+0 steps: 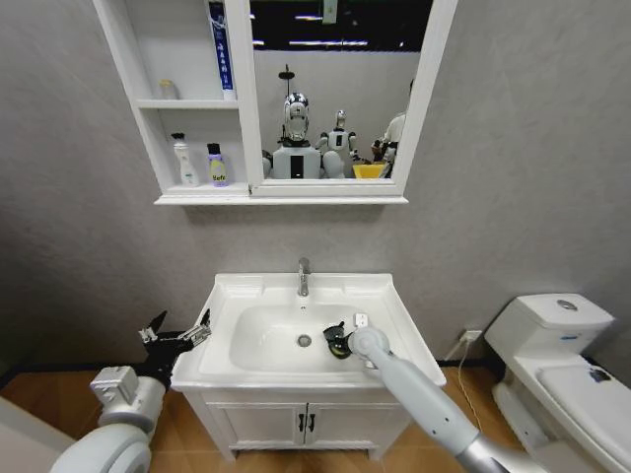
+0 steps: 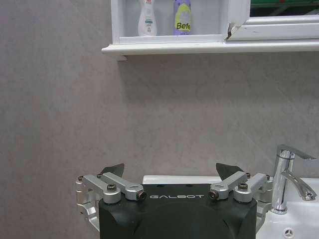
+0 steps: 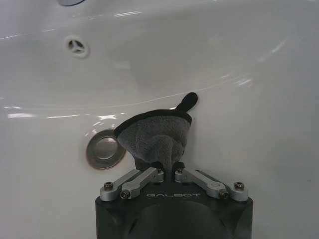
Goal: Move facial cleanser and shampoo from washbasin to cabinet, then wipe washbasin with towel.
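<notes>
The white washbasin (image 1: pixel 394 330) stands in the middle, with its chrome tap (image 1: pixel 304 277) at the back. My right gripper (image 1: pixel 336 342) is down in the bowl beside the drain (image 3: pixel 103 148), shut on the dark grey towel (image 3: pixel 157 137), which presses against the bowl's wall. My left gripper (image 1: pixel 177 333) hovers open and holds nothing, just off the basin's left rim. On the lowest shelf of the cabinet (image 1: pixel 148 148) stand a white bottle (image 1: pixel 184 161) and a purple bottle (image 1: pixel 217 165); I cannot tell which is the facial cleanser and which the shampoo. Both bottles (image 2: pixel 148 20) (image 2: pixel 182 20) appear above the left gripper (image 2: pixel 169 172).
A blue tube (image 1: pixel 222 49) stands on the cabinet's upper shelf. The mirror (image 1: pixel 340 89) joins the cabinet on its right. A white toilet (image 1: pixel 552 365) stands at the right. Below the basin is the two-door vanity (image 1: pixel 306 422). Grey wall lies behind everything.
</notes>
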